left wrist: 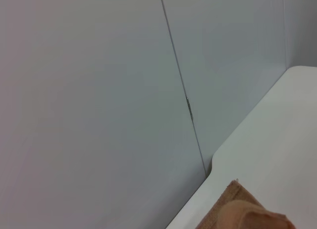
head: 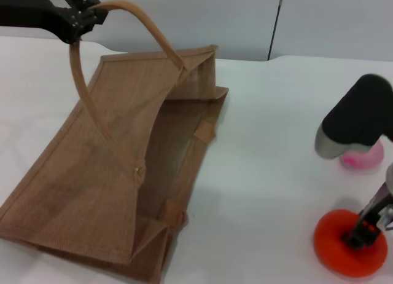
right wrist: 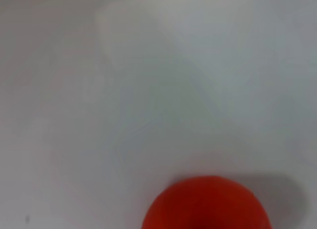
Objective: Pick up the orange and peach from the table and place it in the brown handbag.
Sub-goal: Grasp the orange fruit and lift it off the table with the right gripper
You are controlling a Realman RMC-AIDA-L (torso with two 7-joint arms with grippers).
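1. Left gripper point(head: 83, 18): raised at the far end of the brown handbag point(head: 92, 185). Its jaws are closed on the top of one arched handle point(head: 132, 13) and hold it up, so the bag mouth gapes toward the right arm's side.
2. Right gripper point(head: 368, 225): set down onto the orange point(head: 347, 244), which rests on the table point(head: 270, 142). The fingers straddle the fruit's top; whether they have closed enough to grip cannot be determined.
3. Peach point(head: 362, 158): on the table beyond the right gripper, partly hidden by that arm's wrist, apart from the orange.
4. Orientation: the handbag lies flat, its long axis running from the left jaws toward the near table edge, with its opening facing sideways toward the fruits. The orange is round and slightly flattened, flat side down, with no useful long axis.
5. Risk, slip: the orange is wide and smooth. A shallow or off-centre closure would probably let it roll out from between the jaws.
6. Risk, collision: the peach sits near the right wrist. A careless lift could knock it away.
7. Risk, bag collapse: if the left jaws lose the handle, the opening would likely fall shut and block insertion.
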